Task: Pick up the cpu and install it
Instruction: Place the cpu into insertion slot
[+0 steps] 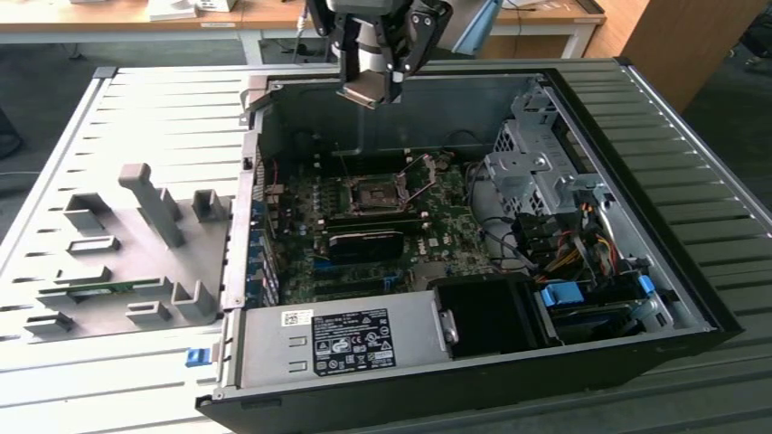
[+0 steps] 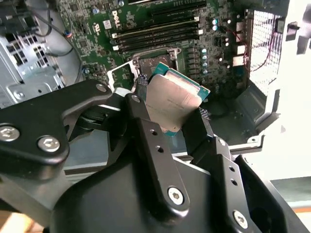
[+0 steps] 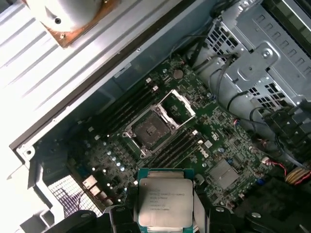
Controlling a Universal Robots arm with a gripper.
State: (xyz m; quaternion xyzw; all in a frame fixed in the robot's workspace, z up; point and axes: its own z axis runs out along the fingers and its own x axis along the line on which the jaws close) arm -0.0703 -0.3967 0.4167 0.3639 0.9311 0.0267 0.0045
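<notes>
Black fingers (image 2: 148,141) of the pincer (image 2: 171,99) sit closest to the lens in the second wrist view. They are clamped on two opposite edges of the cpu (image 2: 170,109), silver plate showing, tilted. Its lower edge shows between the fingers. In the exterior view the pincer hangs above the open computer case (image 1: 325,122), arm cut off at the frame edge. The socket (image 3: 150,128) lies well below the cpu, its load frame (image 3: 177,104) raised.

One cpu (image 3: 163,201), one claw (image 2: 172,99), one open computer case (image 1: 458,108), one motherboard (image 3: 216,155) and one socket (image 3: 148,130).
</notes>
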